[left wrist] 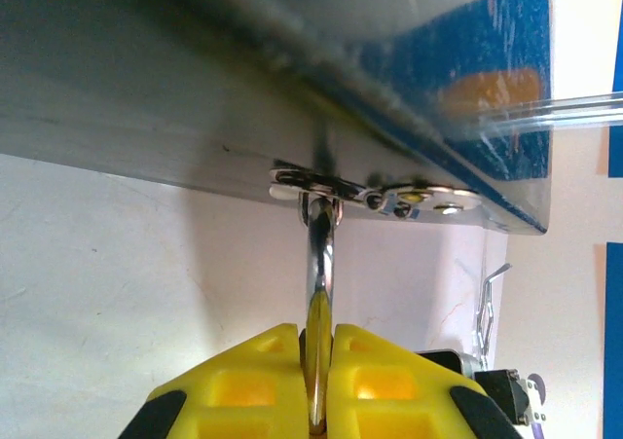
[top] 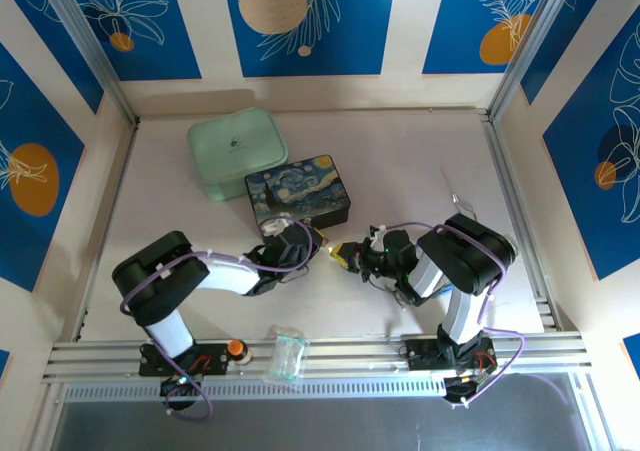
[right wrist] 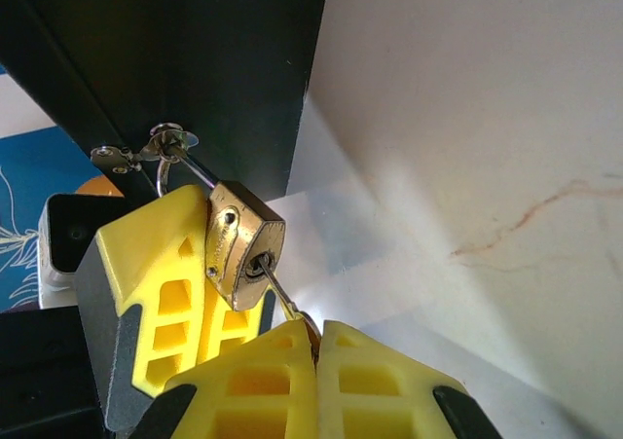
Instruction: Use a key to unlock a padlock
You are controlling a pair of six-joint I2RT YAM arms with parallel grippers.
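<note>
key [right wrist: 277,285] aslant, tip in padlock [right wrist: 243,244] | right pincer [right wrist: 316,347] grips key | left pincer [left wrist: 314,347] grips padlock

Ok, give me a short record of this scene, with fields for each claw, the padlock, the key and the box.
left claw: shut on the small brass padlock
right claw: shut on the slim dull-metal key
key: tip sits in the padlock's keyhole
padlock: its silver shackle is hooked through the silver clasp
clasp: on the painted dark-blue box
shackle released: cannot tell
behind box: mint-green lidded container
</note>
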